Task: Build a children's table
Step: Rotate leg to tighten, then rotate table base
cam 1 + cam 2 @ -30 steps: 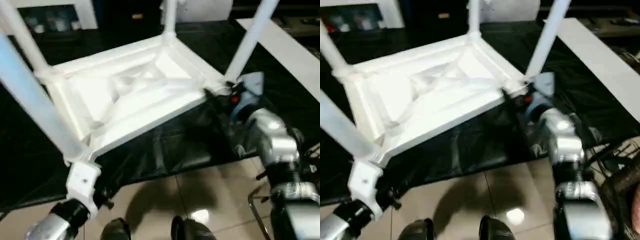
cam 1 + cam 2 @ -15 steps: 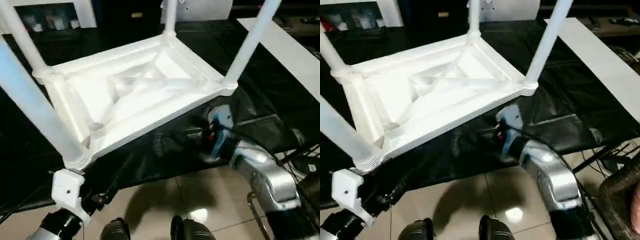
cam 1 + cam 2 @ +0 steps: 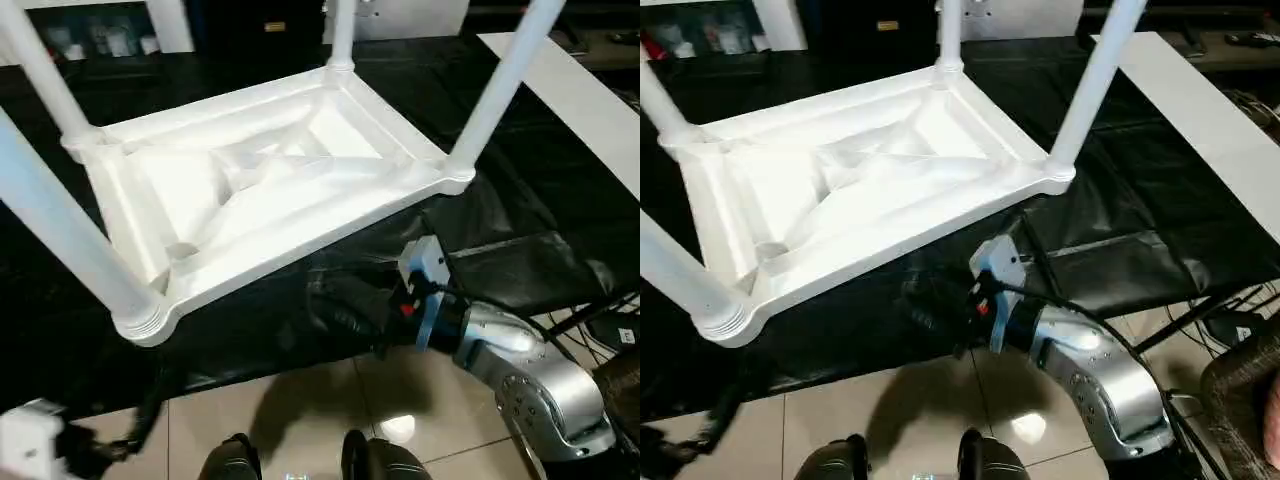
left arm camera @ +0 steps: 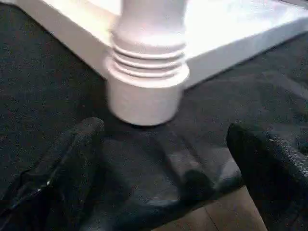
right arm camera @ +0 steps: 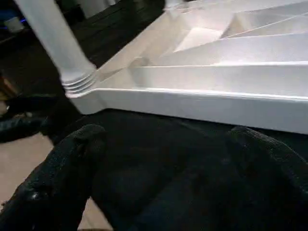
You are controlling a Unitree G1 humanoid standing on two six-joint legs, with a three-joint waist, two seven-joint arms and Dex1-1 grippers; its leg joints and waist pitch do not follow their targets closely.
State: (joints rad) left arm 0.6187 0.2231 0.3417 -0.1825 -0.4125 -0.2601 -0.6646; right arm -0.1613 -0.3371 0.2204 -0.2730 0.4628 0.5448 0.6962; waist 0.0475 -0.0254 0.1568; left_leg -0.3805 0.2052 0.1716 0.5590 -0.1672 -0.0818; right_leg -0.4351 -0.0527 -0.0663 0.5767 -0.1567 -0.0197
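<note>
Left eye view: the white table (image 3: 250, 190) is seen lying upside down on a black sheet (image 3: 500, 200), with its ribbed underside facing up. Four white legs stand up from the round corner sockets. One leg (image 3: 60, 230) is at the near left corner, one leg (image 3: 505, 85) at the near right corner, one leg (image 3: 340, 35) at the far right corner and one leg (image 3: 40, 70) at the far left corner.

The right gripper (image 5: 163, 178) is held low, just in front of the table's near long edge, over the black sheet. Its two black fingers (image 5: 72, 163) are spread wide apart and nothing is held between them. The table's edge is seen past the fingers, not touched.

The left gripper (image 4: 168, 168) is pointed at the near left corner socket (image 4: 144, 91). Its black fingers (image 4: 77, 159) are spread wide too, with nothing gripped. The socket is close in front of them but apart from them.

A tan tiled floor (image 3: 300, 410) is seen below the sheet's edge. A long white board (image 3: 580, 100) lies on the right. The robot's black feet (image 3: 300, 462) are seen at the bottom.
</note>
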